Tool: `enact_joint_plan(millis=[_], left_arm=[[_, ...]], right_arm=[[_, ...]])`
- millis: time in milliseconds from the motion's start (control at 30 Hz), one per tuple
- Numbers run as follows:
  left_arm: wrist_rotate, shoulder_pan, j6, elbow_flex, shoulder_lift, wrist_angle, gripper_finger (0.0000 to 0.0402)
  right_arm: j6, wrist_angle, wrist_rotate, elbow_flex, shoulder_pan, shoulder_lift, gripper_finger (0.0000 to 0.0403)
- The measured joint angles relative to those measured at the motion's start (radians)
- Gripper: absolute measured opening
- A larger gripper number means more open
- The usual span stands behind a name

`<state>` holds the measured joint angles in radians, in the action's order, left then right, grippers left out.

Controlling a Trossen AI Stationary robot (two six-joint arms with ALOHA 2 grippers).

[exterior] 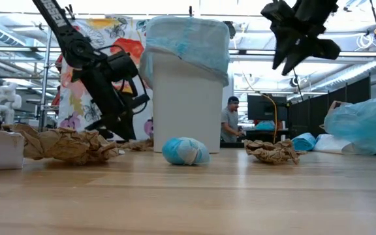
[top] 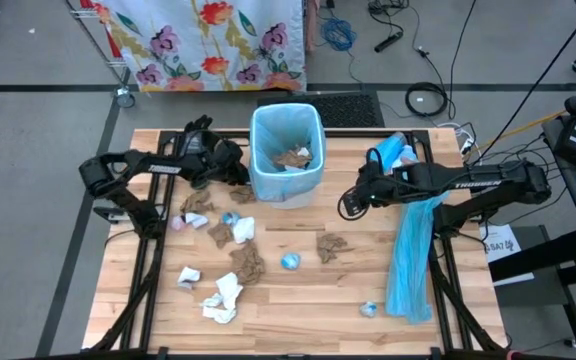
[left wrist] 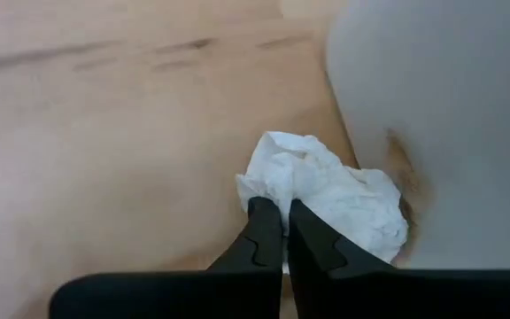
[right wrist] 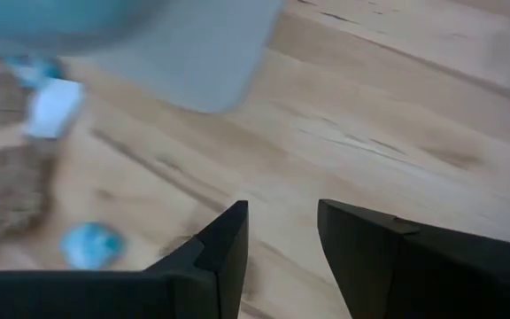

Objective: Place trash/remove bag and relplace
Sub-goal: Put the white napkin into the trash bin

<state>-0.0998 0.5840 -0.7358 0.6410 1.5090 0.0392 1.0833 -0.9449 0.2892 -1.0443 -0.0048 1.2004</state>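
A white bin (top: 286, 155) lined with a pale-blue bag stands at the table's far middle, with brown wads inside. Crumpled brown paper (top: 248, 263), white tissue (top: 223, 297) and a blue wad (top: 290, 262) lie scattered on the wood in front of it. My left gripper (left wrist: 274, 232) is low at the bin's left foot, shut on a white tissue wad (left wrist: 330, 195). My right gripper (right wrist: 282, 239) hangs open above bare wood to the right of the bin (right wrist: 184, 53), raised well off the table in the low view (exterior: 299, 42). My left gripper pinches the near edge of the white tissue wad (left wrist: 264, 190) between its two fingertips, slanting down from the table's left. The wad lies beside the bin's wall (left wrist: 441, 115); whether it is off the table I cannot tell.
A long light-blue plastic strip (top: 413, 255) lies along the table's right side under the right arm. More blue plastic (top: 396, 150) sits at the far right. A flowered cloth (top: 208, 40) hangs beyond the far edge. A person (exterior: 229, 124) stands in the room behind.
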Motion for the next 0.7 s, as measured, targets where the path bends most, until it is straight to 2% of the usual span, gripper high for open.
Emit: enact_joint_plan(millis=[233, 467, 700], left_arm=[[0.025, -0.049, 0.008, 0.0, -0.195, 0.136, 0.0002], [0.161, -0.112, -0.058, 0.0, -0.441, 0.424, 0.0001], [0.238, -0.181, -0.168, 0.026, -0.639, 0.482, 0.0001]], right_arm=[[0.006, -0.032, 0.005, 0.063, 0.0, 0.009, 0.013], [0.051, 0.137, -0.082, 0.235, 0.0, 0.009, 0.013], [0.047, 0.269, -0.109, 0.326, 0.002, 0.009, 0.013]])
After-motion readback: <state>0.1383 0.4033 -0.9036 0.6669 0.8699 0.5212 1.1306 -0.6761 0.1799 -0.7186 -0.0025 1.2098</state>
